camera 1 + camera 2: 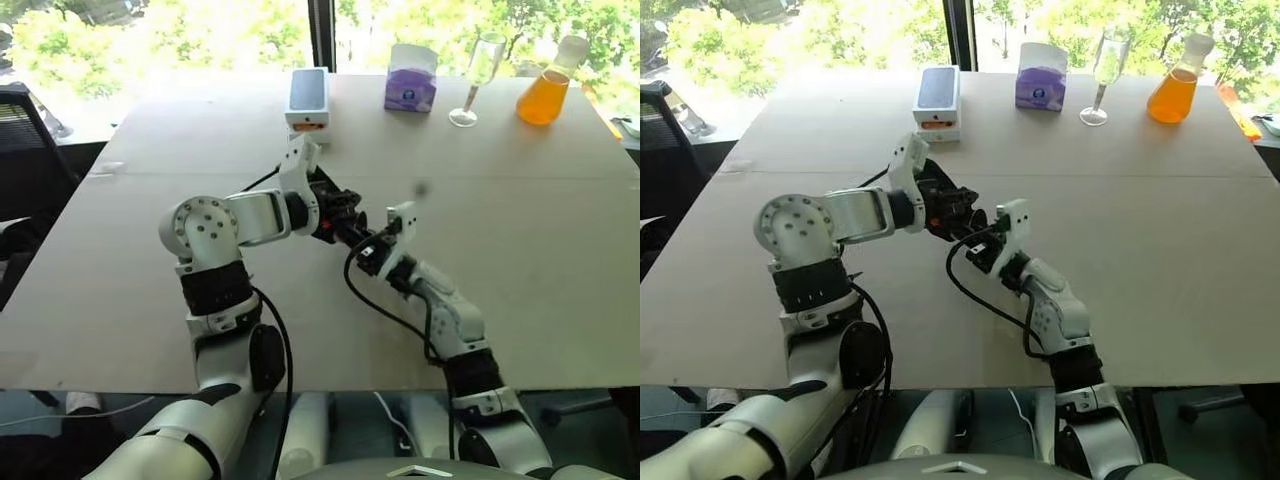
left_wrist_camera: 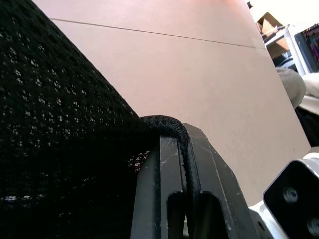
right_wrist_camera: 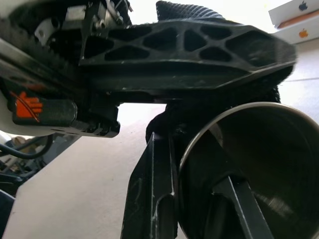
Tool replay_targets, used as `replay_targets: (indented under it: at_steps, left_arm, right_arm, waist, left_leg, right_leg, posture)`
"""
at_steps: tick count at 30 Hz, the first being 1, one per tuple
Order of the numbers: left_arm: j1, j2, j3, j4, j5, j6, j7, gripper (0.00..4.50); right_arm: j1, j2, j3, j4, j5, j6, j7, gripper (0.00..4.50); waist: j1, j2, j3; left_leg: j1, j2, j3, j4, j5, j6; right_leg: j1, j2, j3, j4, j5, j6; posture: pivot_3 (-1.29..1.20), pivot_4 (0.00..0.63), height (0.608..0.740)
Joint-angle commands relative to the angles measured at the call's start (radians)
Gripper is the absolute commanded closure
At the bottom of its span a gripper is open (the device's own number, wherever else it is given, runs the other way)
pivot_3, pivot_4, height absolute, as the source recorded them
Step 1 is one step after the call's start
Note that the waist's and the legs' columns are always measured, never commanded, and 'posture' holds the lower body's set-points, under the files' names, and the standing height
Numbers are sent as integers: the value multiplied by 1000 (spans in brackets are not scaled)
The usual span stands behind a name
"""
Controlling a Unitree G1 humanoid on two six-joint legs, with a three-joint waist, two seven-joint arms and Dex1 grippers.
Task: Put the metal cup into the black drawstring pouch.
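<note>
The two arms meet over the middle of the table [image 1: 120,290], well short of the white box with a dark top [image 1: 308,98] that stands at the far side. The left tool [image 2: 187,169] is pinched tight on the black drawstring pouch [image 2: 60,149]: in the left wrist view a fold of the pouch's hem curls over the closed black fingers [image 2: 164,184], and the mesh fabric hangs to one side of them. The right tool [image 3: 194,199] is clamped on the rim of the metal cup [image 3: 259,164], one finger outside the wall and the other inside the dark bore, so the jaws stand narrow with just the steel wall between them. In the right wrist view the cup's open mouth faces the camera and lies directly under the left tool's black finger, with black pouch fabric showing behind the cup's rim; whether the rim has entered the pouch I cannot tell. From the head camera the cup itself is hidden among the tools, nearer than the white box. To the right of the white box along the far edge stand a purple tissue box [image 1: 411,78], a clear stemmed glass [image 1: 478,78] and a flask of orange liquid [image 1: 545,92]
</note>
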Motion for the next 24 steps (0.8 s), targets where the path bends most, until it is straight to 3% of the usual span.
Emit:
replay_targets:
  at_steps: [1, 3, 7, 16, 20, 24]
  left_arm:
    - [-12, -37, 50, -48, -17, 18, -9, 4500]
    - [-20, -61, 76, -45, -14, 26, 0, 4500]
    - [-11, -107, 142, -50, -41, 28, 37, 4500]
    - [3, -175, 214, -65, -136, 28, 132, 4500]
    - [-11, -195, 252, -55, -159, 28, 178, 4500]
    - [-80, -229, 308, -20, -150, 26, 198, 4500]
  right_arm:
    - [-8, 8, 3, -24, 17, -19, 23, 4433]
    - [-21, 24, -3, -10, 8, -50, 5, 4433]
    - [-64, 114, -105, 5, 131, -9, -78, 4433]
    - [-109, 171, -195, 54, 299, -1, -184, 4433]
    - [-112, 133, -156, 52, 318, 16, -159, 4433]
    - [-88, 82, -22, 20, 221, 8, -71, 4433]
  waist:
    - [1, 0, 0]
    - [0, 0, 0]
    - [0, 0, 0]
    - [0, 0, 0]
    - [-1, 0, 0]
    - [-2, -1, 0]
  left_leg:
    - [0, 0, 0, 0, 0, 0]
    - [0, 0, 0, 0, 0, 0]
    - [0, 0, 0, 0, 0, 0]
    - [0, 0, 0, 0, 0, 0]
    - [0, 0, 1, 0, 0, 0]
    - [0, 0, 1, 0, 0, 0]
  right_leg:
    - [0, 0, 0, 0, 0, 0]
    - [0, 0, 0, 0, 0, 0]
    - [0, 0, 0, 0, 0, 0]
    - [0, 0, 0, 0, 0, 0]
    - [0, 0, 1, 0, 0, 0]
    - [-1, 0, 1, 0, 0, 0]
  posture:
    - [0, 150, 740]
    - [0, 150, 740]
    - [0, 150, 740]
    - [0, 150, 740]
    - [0, 150, 740]
    - [0, 150, 740]
